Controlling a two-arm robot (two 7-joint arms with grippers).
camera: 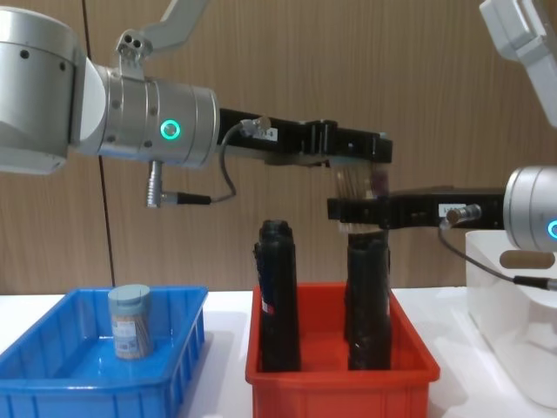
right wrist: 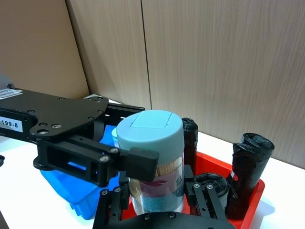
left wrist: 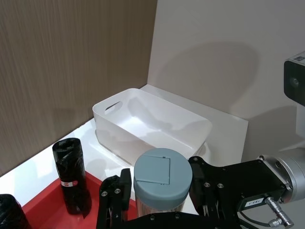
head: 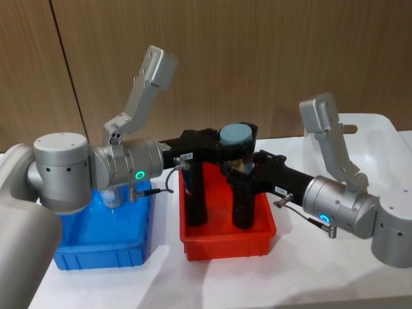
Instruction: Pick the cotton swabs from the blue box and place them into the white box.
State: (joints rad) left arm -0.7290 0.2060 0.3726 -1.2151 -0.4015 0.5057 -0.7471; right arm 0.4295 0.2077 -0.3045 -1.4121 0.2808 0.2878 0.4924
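White table (head: pixel 322 270), wood-panel wall (head: pixel 257 51) | cotton swabs (right wrist: pixel 151 157) above red bin (head: pixel 225 248) | left gripper (camera: pixel 357 151) lets go of the lid end, right gripper (camera: pixel 364 209) pinches the lower part.

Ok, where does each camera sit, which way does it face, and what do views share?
Head: high, looking down; both arms, left gripper and right gripper together over the red plastic bin.
Chest: low, looking forward across that bin; both arms enter from the sides.
Left wrist: past its gripper toward the tall white plastic box.
Right wrist: past its gripper toward the shallow blue plastic box.
Shared: all four show the clear, grey-blue-lidded cotton swab jar.
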